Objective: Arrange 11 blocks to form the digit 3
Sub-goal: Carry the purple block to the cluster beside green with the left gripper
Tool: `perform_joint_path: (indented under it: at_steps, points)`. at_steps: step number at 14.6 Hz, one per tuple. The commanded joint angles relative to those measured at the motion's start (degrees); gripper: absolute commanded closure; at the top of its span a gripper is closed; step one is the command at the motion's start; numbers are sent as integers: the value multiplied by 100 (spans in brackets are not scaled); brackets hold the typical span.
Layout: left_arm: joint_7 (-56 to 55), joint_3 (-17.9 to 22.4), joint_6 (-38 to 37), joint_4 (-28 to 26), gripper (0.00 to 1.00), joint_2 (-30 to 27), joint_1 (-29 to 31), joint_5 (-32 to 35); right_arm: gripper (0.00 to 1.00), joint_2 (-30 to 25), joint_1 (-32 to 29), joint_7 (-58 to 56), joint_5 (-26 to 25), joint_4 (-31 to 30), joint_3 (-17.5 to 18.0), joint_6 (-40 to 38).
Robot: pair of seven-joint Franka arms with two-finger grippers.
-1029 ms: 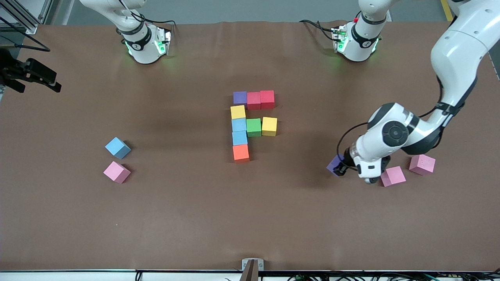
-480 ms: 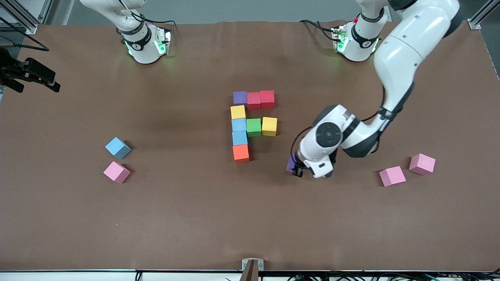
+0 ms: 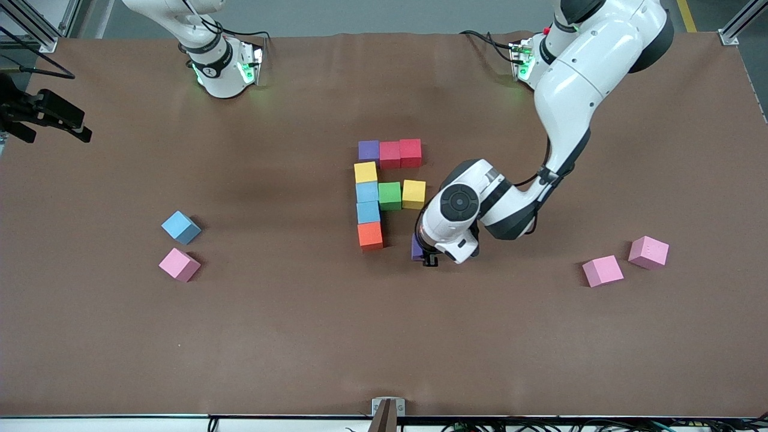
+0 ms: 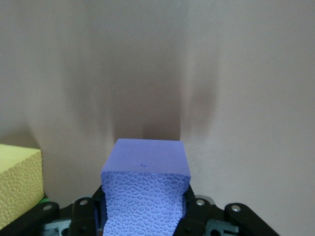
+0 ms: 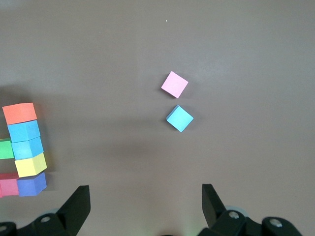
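The partial digit 3 (image 3: 384, 192) lies mid-table: a purple, red, red top bar, a column of yellow, two light blue and orange (image 3: 370, 234), and a green and yellow (image 3: 414, 194) middle bar. My left gripper (image 3: 423, 251) is shut on a purple block (image 3: 417, 247), just above the table beside the orange cube, toward the left arm's end. In the left wrist view the purple block (image 4: 144, 189) sits between the fingers, a yellow cube (image 4: 17, 182) beside it. My right gripper (image 5: 145, 206) is open and empty, waiting high up; its view shows the figure's column (image 5: 24, 140).
Loose blocks: a light blue one (image 3: 180, 227) and a pink one (image 3: 179, 264) toward the right arm's end, also in the right wrist view (image 5: 179, 118) (image 5: 174, 84). Two pink blocks (image 3: 602, 270) (image 3: 648, 252) lie toward the left arm's end.
My left arm has carried the purple block from beside the two pink blocks toward the figure, now close to the orange cube. The right arm has not moved.
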Motion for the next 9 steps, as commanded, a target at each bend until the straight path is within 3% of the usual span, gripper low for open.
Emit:
perform_joint_path:
  at_steps: [1, 9]
  points:
    - [-235, 48, -47, 169, 73, 55, -200, -109, 0, 10, -52, -37, -48, 44, 34, 9]
    - [-966, 57, -47, 449, 73, 248, -534, -109, 0, 10, -43, -37, -48, 36, 34, 9]
